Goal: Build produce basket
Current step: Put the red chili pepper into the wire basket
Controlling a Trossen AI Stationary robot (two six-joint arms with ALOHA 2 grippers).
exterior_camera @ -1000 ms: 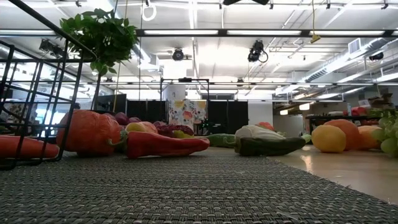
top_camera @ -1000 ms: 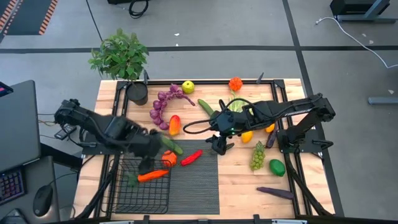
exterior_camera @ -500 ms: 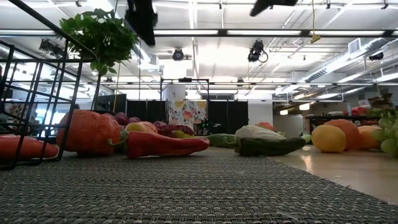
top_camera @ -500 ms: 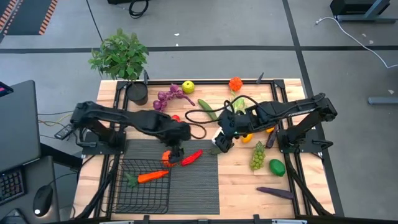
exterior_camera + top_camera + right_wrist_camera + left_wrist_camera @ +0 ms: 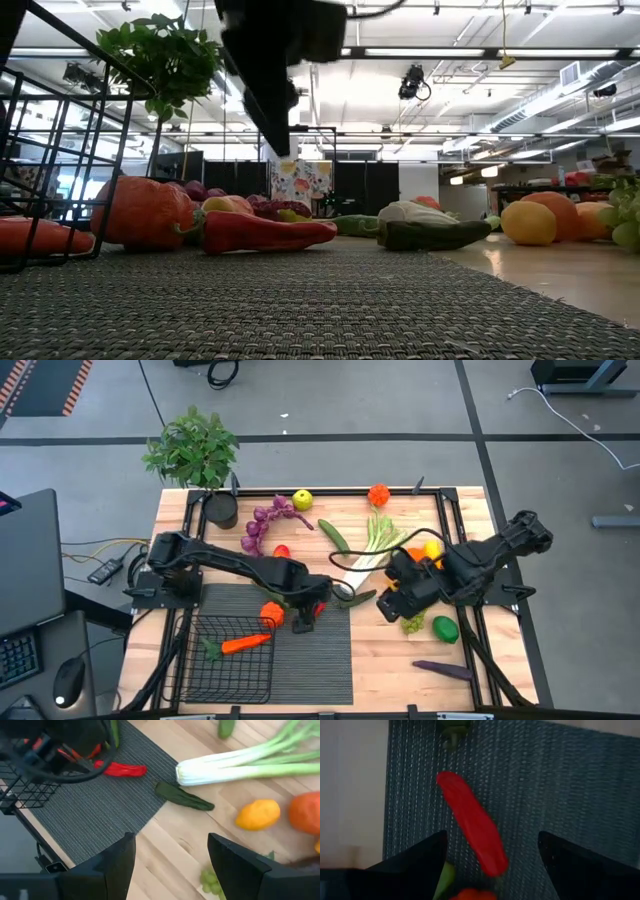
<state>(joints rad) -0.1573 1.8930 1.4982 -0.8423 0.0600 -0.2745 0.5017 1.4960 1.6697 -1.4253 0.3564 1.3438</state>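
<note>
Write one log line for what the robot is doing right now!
left gripper: jaws open, above red pepper on mat | right gripper: jaws open, empty | basket: holds carrot

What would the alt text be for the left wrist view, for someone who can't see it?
Seen from just above, a long red pepper lies on a dark ribbed mat, lined up between the two spread dark fingers of the open left gripper. Pale wooden tabletop shows along one edge of the mat.

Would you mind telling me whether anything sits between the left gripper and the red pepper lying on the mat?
Nothing visible does. The left gripper hangs open directly above the red pepper, whose length lies bare on the ribbed mat between the fingers.
</note>
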